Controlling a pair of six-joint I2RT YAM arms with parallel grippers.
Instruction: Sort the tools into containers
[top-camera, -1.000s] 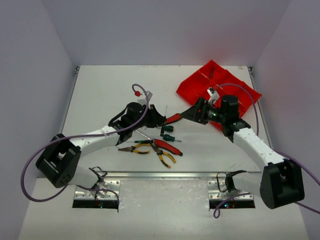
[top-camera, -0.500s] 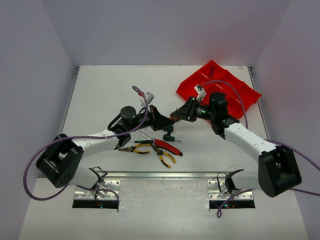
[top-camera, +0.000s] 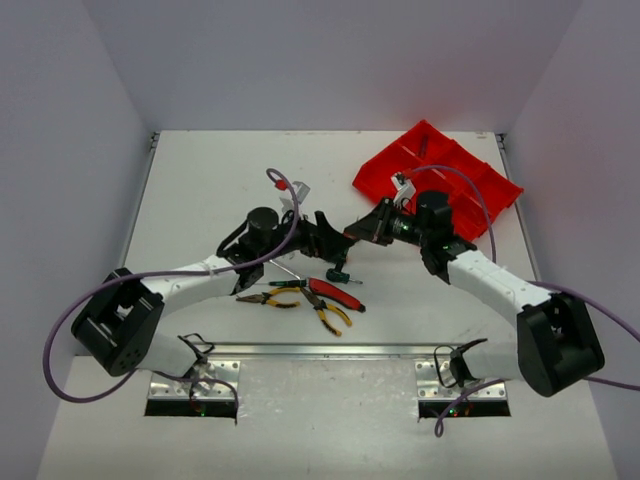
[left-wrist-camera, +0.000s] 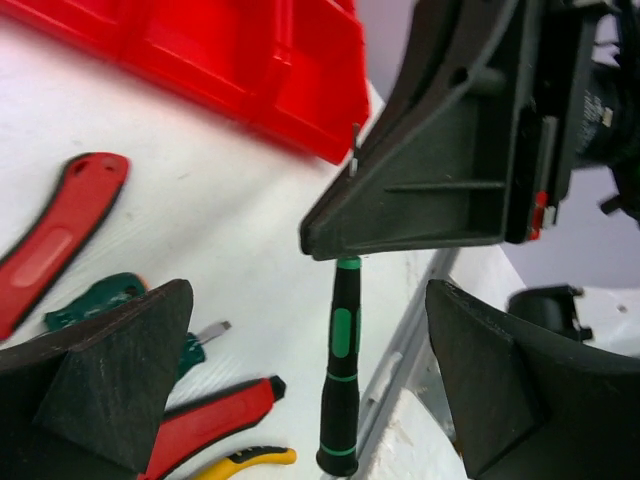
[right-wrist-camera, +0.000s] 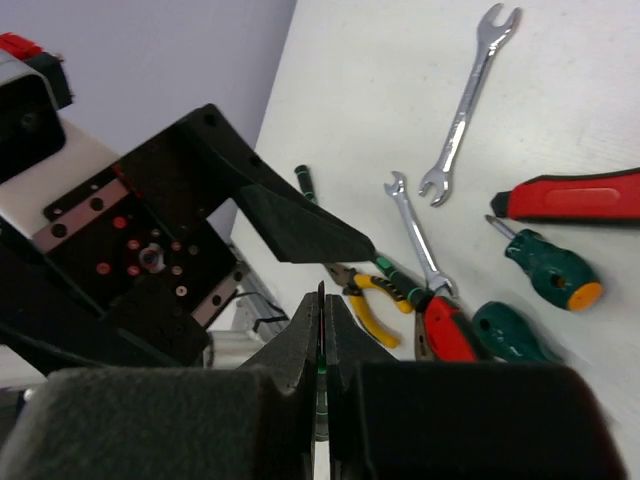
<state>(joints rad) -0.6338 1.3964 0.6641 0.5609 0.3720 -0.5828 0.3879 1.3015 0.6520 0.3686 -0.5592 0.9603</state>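
Since a second ago the two grippers have swapped roles. The left gripper (top-camera: 325, 233), which was clamped shut, now stands with its fingers (left-wrist-camera: 110, 380) spread wide. The right gripper (left-wrist-camera: 340, 245), which was wide apart, has pressed together on the metal end of the slim black-handled screwdriver with green bands (left-wrist-camera: 340, 370). In the left wrist view this tool hangs handle-down from the right pinch, between the left fingers without touching either. In the right wrist view the right pads (right-wrist-camera: 300, 330) meet with only a sliver between them. The screwdriver seems to hang clear of the white table (top-camera: 200, 190), though the angle is too oblique to be sure.

I judge this a mid-air handover just finished, so the tool now belongs to the arm nearer the bright red plastic divided tray (top-camera: 395, 165), which sits at the far right of the table, close behind the right arm. The next step is probably to carry it into a compartment. With such a thin grip the tool could swing or slip.

On the table below lie two silver open-end wrenches (right-wrist-camera: 465, 100), two stubby green-handled screwdrivers (right-wrist-camera: 550, 270), red utility knives and yellow-handled pliers (right-wrist-camera: 365, 300), all unsorted.
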